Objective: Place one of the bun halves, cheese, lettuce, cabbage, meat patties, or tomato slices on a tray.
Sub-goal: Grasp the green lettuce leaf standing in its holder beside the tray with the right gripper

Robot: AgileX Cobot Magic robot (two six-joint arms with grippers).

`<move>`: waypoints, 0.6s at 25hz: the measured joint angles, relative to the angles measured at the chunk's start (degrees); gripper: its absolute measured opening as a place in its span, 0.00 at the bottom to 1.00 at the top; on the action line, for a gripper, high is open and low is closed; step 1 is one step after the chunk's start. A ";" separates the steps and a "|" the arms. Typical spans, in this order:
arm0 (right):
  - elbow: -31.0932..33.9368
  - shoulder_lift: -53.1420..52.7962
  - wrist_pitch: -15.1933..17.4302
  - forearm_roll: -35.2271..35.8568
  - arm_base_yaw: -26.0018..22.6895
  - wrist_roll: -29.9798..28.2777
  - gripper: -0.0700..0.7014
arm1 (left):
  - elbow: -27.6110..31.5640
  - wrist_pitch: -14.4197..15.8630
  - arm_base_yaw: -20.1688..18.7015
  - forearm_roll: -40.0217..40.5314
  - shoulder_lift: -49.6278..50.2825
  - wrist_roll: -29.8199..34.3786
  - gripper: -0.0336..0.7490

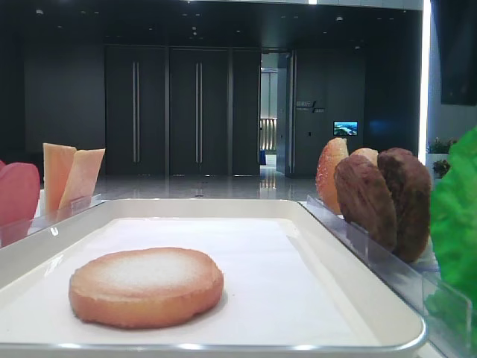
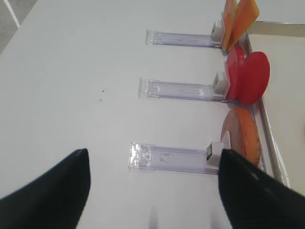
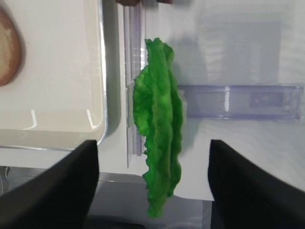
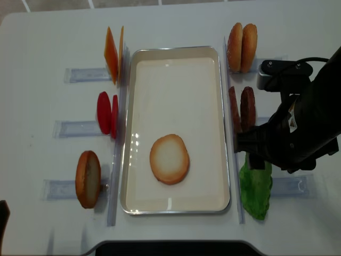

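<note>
We see the white tray [image 4: 176, 128] lying lengthwise in the middle of the desk [image 4: 48, 32], its raised rim closed all round. One bun half [image 4: 169, 159] lies flat on the liner toward the tray's near end, apart from every rim; the far half of the liner is bare.

Clear plastic holders [image 4: 88, 74] run along both long sides, just beside the rim. On the left stand the cheese [image 4: 113, 53], the tomato slices [image 4: 106, 113] and another bun half [image 4: 88, 178], all on edge. On the right stand two more bun halves [image 4: 242, 47], the meat patties [image 4: 242, 109] and the lettuce [image 4: 254, 192], which stands on edge just outside the tray's near right corner.

Our right gripper [image 3: 152, 186] hangs over the lettuce with its fingers [image 3: 57, 191] spread wide, one on each side of the leaves and not touching them; it grasps nothing. In the overhead view the right arm [image 4: 298, 128] covers the lettuce's far end.

Our left gripper [image 2: 152, 191] is likewise spread and released, over bare desk left of the holders, well apart from the food.
</note>
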 joint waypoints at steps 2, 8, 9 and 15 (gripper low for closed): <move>1.12 0.00 -1.35 0.27 0.00 -0.24 0.69 | 0.00 0.00 0.00 0.00 0.00 0.00 0.86; 3.71 0.06 -3.67 1.20 0.00 -0.92 0.64 | 0.00 0.00 0.00 0.00 0.00 0.00 0.86; 3.76 0.06 -3.87 1.26 0.00 -1.15 0.58 | 0.00 0.00 0.00 0.00 0.00 0.05 0.86; 3.76 0.06 -4.50 1.32 0.00 -2.82 0.15 | 0.00 0.00 0.00 0.00 0.00 0.05 0.86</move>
